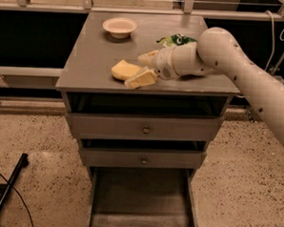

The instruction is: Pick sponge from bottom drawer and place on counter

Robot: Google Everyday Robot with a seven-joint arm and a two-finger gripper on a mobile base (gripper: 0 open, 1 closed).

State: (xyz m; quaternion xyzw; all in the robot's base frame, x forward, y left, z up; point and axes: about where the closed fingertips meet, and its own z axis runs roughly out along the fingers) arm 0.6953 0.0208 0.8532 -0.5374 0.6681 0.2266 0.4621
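The single arm reached in from three o'clock of the picture and lay low across the bench (95,51), and the hand (143,68) was over the front part of the top, near the edge at six o'clock. Its two pale fingers (147,57) were spread apart, one toward twelve o'clock and one toward six o'clock, so I judged the hand as opened and not pressing on anything. The sponge (122,69) lay flat on the bench just at nine o'clock from the fingertips, partly in the mouth between them. I could not tell if the lower finger touched it or was only just beside it. The long axis of the sponge ran about from nine to three o'clock, that is, in one line with the hand and across the gap of the fingers. The bottom drawer (142,194) was pulled out toward six o'clock, and its worn floor showed nothing inside. For this reason the placing seemed to me nearly done. The coming move depended on this one line: if the hand went straight back toward three o'clock, it should leave the sponge where it lay, while a move sideways could push it to the near edge. A white bowl (119,27) stood at eleven o'clock, well apart.
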